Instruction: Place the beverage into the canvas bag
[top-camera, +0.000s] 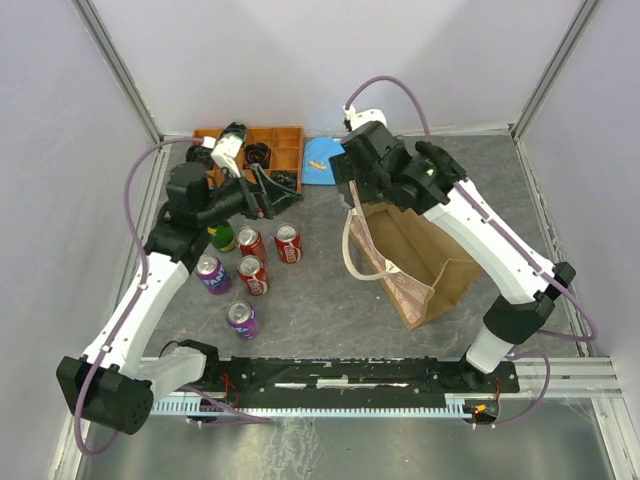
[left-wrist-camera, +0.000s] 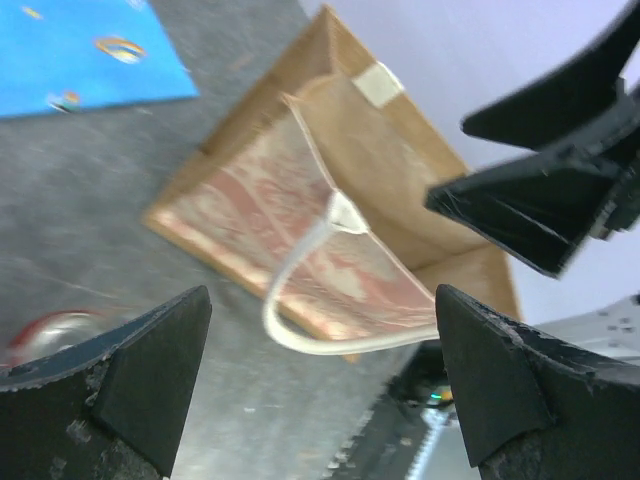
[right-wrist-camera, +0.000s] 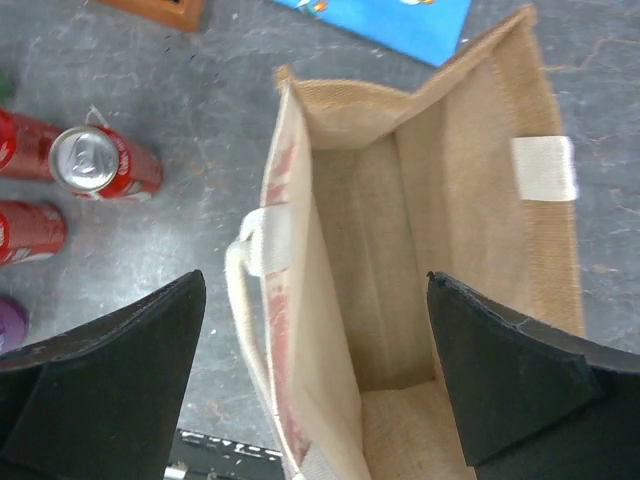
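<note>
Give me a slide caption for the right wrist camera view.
Open right gripper above the open canvas bag, red cans standing on the table beside it.

The canvas bag (top-camera: 425, 250) is tan, with a red-printed pale panel (top-camera: 405, 288). The cans (top-camera: 252, 243) are red or purple.

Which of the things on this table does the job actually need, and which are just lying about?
For the job:
- canvas bag
- red cans and purple cans; any of them could be the beverage

Just lying about:
- wooden tray
- blue packet
</note>
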